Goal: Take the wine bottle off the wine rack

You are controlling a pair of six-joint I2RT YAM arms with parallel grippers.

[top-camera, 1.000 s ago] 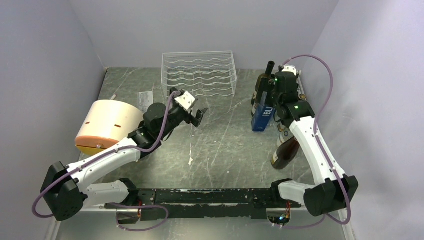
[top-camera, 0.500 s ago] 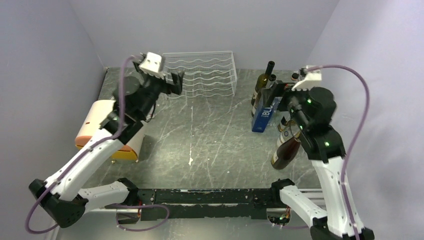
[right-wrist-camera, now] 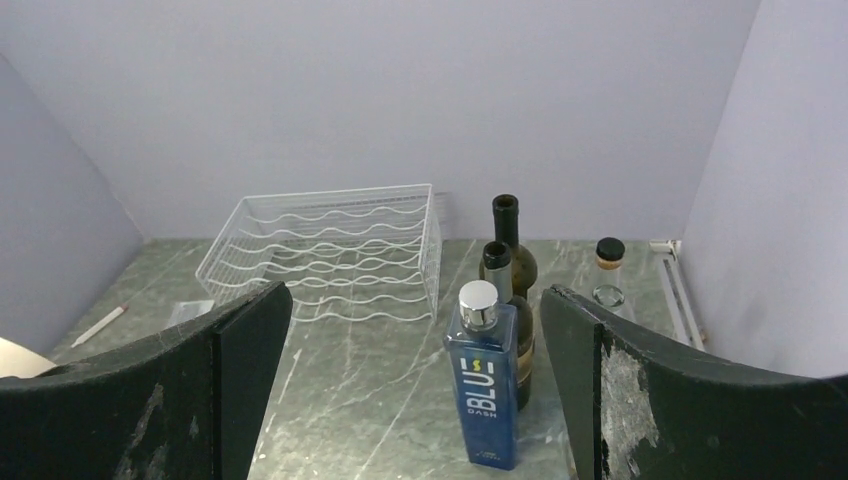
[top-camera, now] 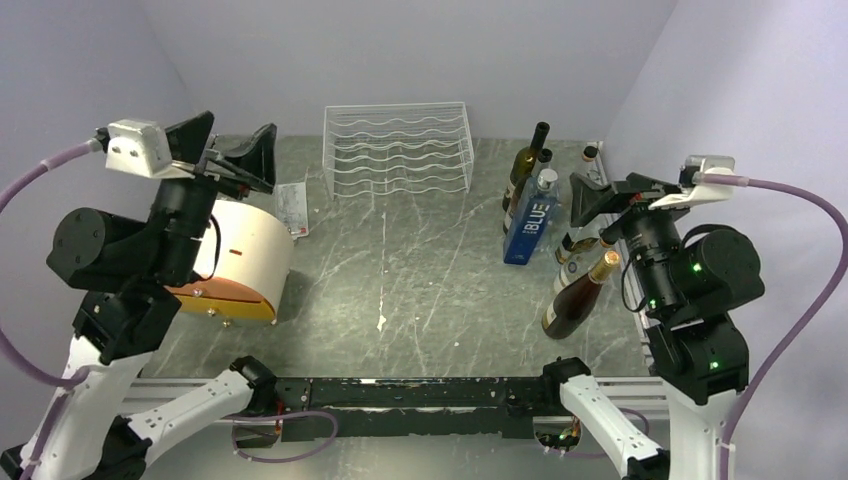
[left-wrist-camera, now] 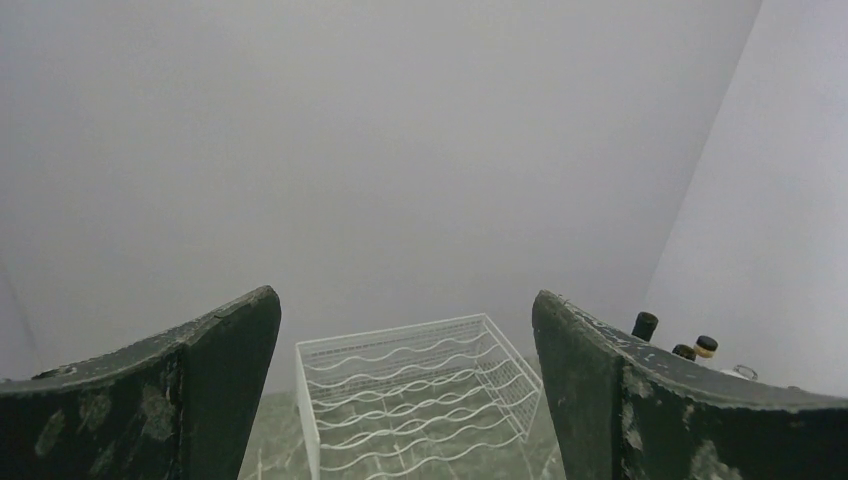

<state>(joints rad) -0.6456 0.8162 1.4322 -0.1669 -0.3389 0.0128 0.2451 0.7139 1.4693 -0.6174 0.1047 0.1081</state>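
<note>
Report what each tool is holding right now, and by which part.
Nothing is held. The left tool and the right tool are both wide open and empty, well clear of every bottle.

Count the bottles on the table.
6, on the right: blue bottle, tall dark bottle and second dark bottle behind it, small clear bottle near the far corner, another clear bottle in front of it, brown bottle nearest the arms. More may hide behind the right gripper. The rack holds none.
</note>
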